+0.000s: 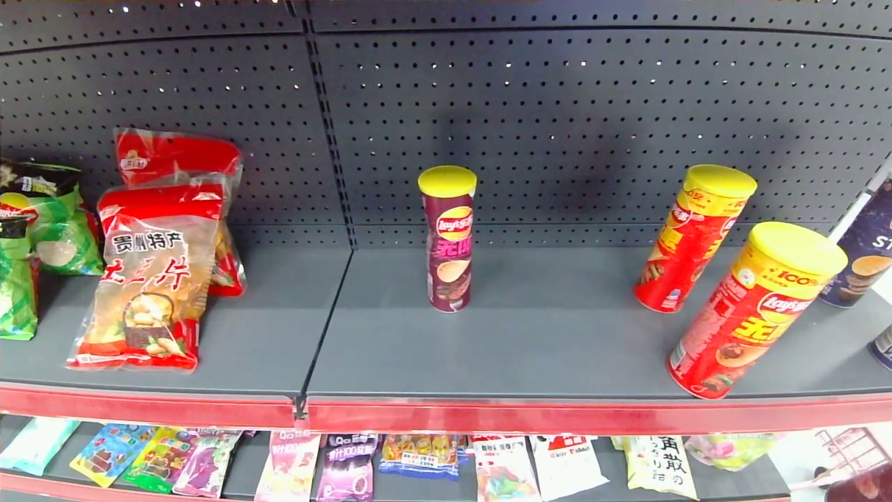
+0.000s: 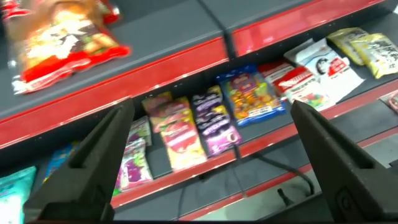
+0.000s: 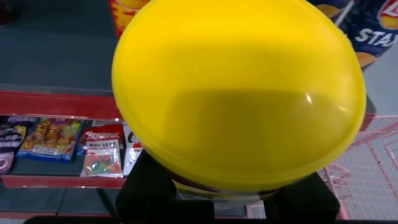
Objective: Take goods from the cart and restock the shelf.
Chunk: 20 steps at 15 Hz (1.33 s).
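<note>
The right gripper (image 3: 227,198) is holding a yellow-lidded can (image 3: 239,93), its fingers (image 3: 149,190) apparently pinching the body just under the lid, the long axis pointing back at the wrist. The can is hanging just in front of the shelf (image 3: 50,102) edge, the board lying beyond it, so the right arm is likely placing. The left gripper (image 2: 211,158) is hovering above lower-shelf packets (image 2: 214,121), fingers spread, gripping nothing.

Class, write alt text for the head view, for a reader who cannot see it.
A grey shelf holds a purple canister with a yellow lid upright at its middle, and two red canisters at the right. Red snack bags stand at the left; small packets lie on the lower shelf.
</note>
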Motion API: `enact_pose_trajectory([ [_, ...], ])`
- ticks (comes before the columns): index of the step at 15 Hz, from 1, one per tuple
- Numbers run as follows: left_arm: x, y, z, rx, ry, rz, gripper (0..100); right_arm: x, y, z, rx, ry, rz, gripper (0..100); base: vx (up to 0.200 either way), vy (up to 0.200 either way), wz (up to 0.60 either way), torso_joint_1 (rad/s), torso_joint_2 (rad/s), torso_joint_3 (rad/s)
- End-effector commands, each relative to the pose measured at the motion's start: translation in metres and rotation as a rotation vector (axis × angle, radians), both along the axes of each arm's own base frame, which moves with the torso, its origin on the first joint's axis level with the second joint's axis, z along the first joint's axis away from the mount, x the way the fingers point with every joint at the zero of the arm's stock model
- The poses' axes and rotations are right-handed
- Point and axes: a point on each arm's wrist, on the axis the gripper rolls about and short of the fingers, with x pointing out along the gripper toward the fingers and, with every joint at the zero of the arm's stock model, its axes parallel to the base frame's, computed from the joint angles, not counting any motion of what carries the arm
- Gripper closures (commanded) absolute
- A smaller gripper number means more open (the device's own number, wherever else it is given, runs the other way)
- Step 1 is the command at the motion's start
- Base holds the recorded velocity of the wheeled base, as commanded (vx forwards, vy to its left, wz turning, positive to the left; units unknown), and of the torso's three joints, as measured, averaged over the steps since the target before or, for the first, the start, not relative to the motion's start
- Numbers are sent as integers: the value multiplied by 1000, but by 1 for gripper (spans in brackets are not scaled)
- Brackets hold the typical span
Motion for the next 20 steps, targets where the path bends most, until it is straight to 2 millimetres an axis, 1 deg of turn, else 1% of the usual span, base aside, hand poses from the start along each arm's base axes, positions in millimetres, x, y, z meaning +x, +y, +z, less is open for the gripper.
enact_pose_trajectory([
  [1, 0, 0, 0, 6, -2, 0, 0, -3, 0, -3, 1, -11, 38, 100, 0, 0, 0, 0, 0, 0],
  [2, 0, 0, 0, 31, -10, -5, 0, -4, 1, -5, 3, -15, 70, 100, 0, 0, 0, 0, 0, 0],
  [6, 0, 0, 0, 45, -15, -16, 0, -9, 0, -7, -2, -38, 57, 100, 0, 0, 0, 0, 0, 0],
  [8, 0, 0, 0, 45, -15, -14, 0, -12, 0, -15, -4, -49, 51, 100, 0, 0, 0, 0, 0, 0],
  [10, 0, 0, 0, 44, -15, -11, 0, -14, 0, -20, -4, -50, 50, 100, 0, 0, 0, 0, 0, 0],
  [11, 0, 0, 0, 44, -14, -8, 0, -14, 0, -19, -4, -52, 51, 100, 200, 0, 0, -2, 2, 7],
  [18, 0, 0, 0, 45, -16, -16, 0, -17, 0, -21, -8, -72, 66, 100, 0, 0, 0, 0, 0, 0],
  [19, 0, 0, 0, 46, -17, -7, 0, -17, 0, -26, -21, -67, 82, 100, 0, 0, 0, 0, 0, 0],
  [20, -1, 0, 4, 37, -27, -4, 0, -20, 0, -30, -42, -86, 124, 100, 0, 0, 0, 0, 0, 0],
])
